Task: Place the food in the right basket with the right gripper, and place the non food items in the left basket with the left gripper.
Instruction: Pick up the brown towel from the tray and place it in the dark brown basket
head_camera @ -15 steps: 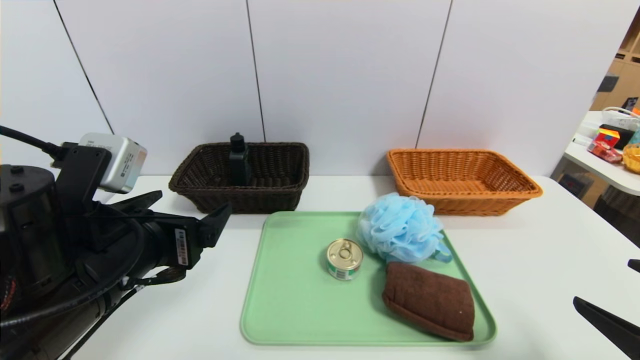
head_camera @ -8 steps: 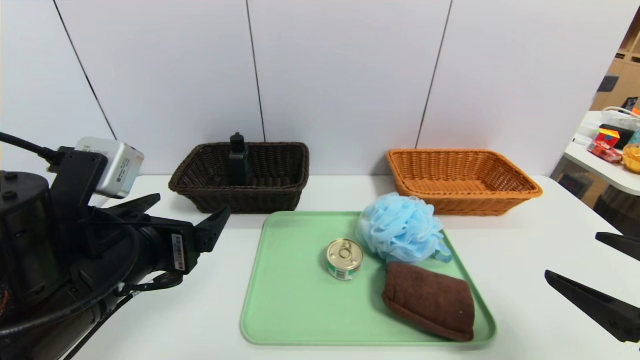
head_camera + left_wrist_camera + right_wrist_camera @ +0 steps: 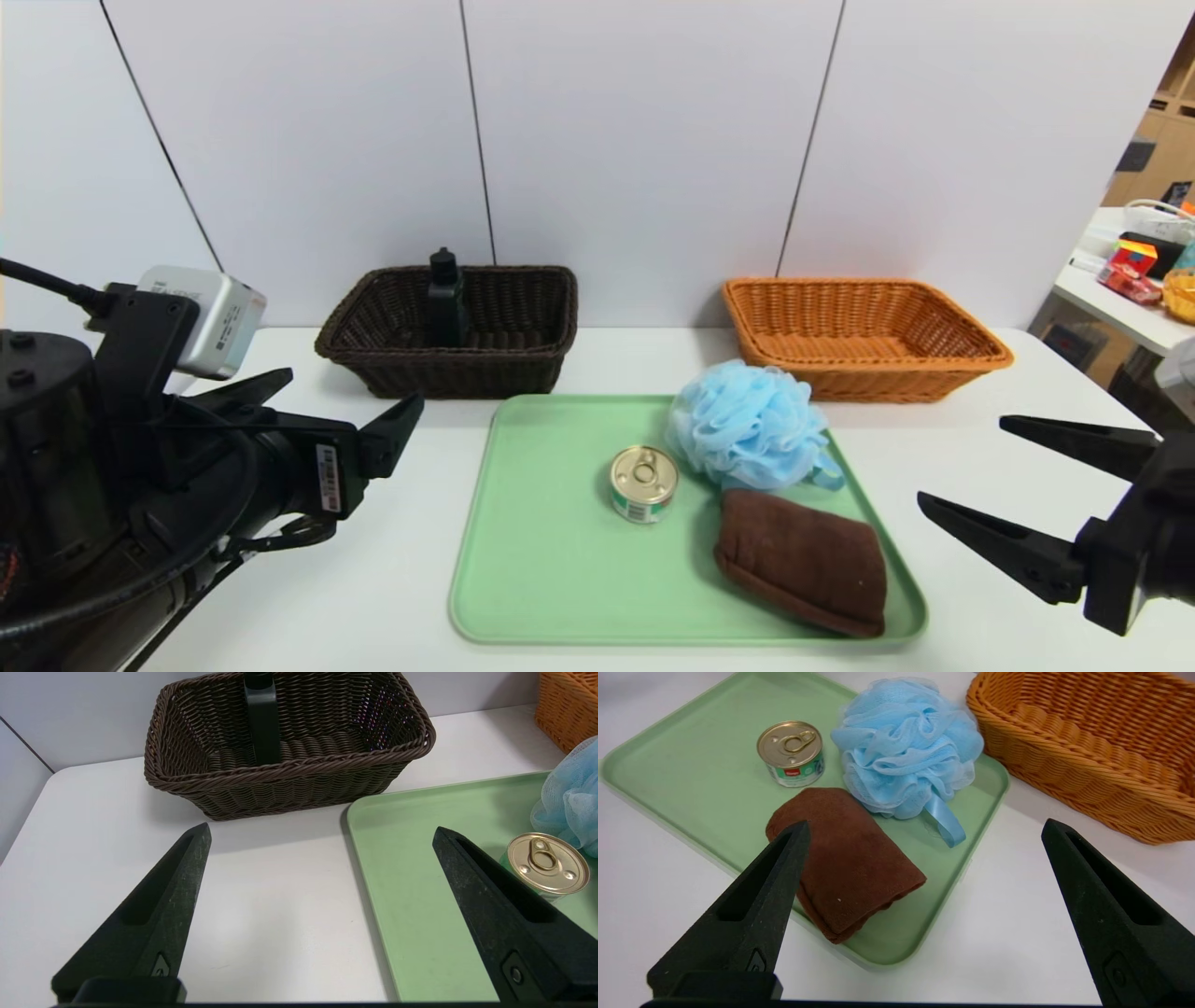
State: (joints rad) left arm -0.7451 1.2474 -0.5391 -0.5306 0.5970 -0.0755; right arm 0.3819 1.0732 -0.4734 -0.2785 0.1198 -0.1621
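Observation:
On the green tray sit a small tin can with a gold pull-ring lid, a fluffy light blue pouf and a folded brown towel. A black bottle stands upright in the dark brown left basket. The orange right basket holds nothing. My left gripper hovers open over the table left of the tray, with nothing between its fingers. At the right of the tray, near the towel, my right gripper is open and holds nothing.
A white wall rises right behind both baskets. A side table with coloured clutter stands at the far right. Bare white tabletop lies between the tray and my right gripper.
My right gripper has come in from the lower right edge, up and left toward the tray. My left gripper has drifted slightly back to the left.

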